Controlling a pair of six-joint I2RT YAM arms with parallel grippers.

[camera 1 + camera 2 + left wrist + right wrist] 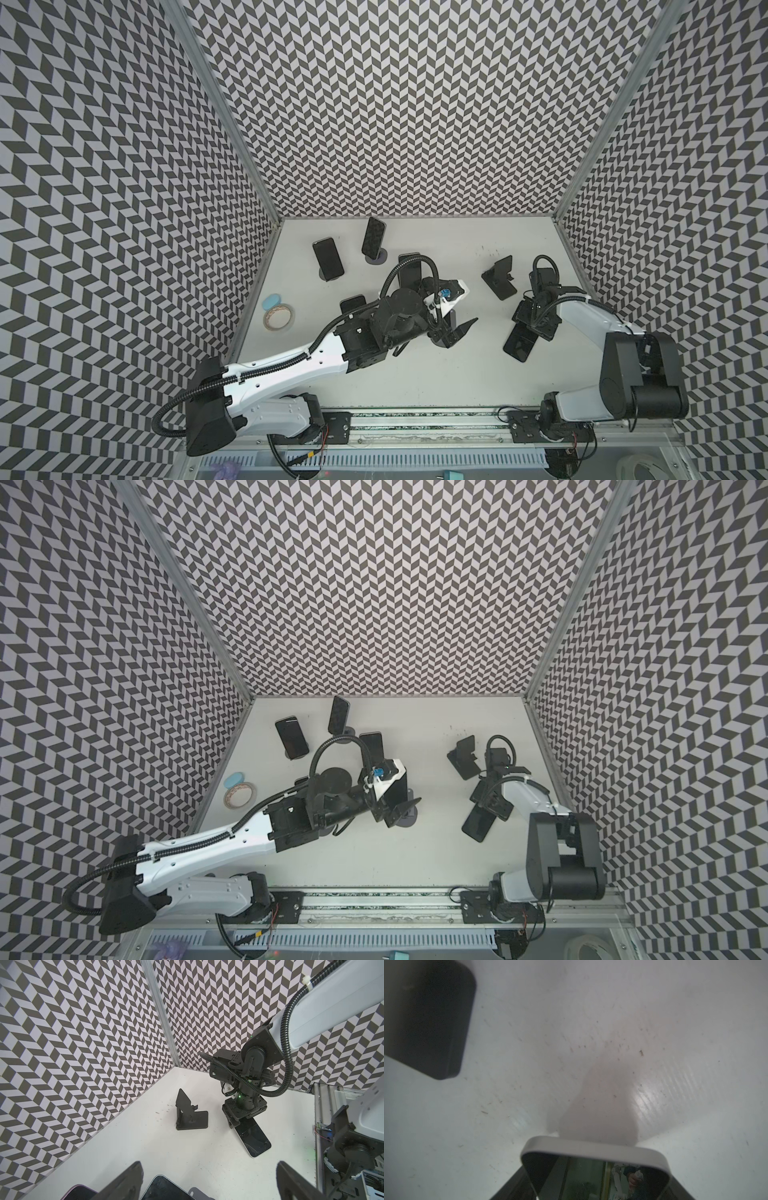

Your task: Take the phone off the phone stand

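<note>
Presently right gripper [528,329] clamps a flat black pale-rimmed phone [516,348] near right edge of worktop [415,365], apart from black angular plastic stand [498,279]; left gripper [457,328] gapes wide.

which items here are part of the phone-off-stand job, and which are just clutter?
Job: phone held by right gripper; empty stand beside it; rear-left phone on stand; upright phone on stand; left gripper, open.
Clutter: tape roll; blue disc.
</note>
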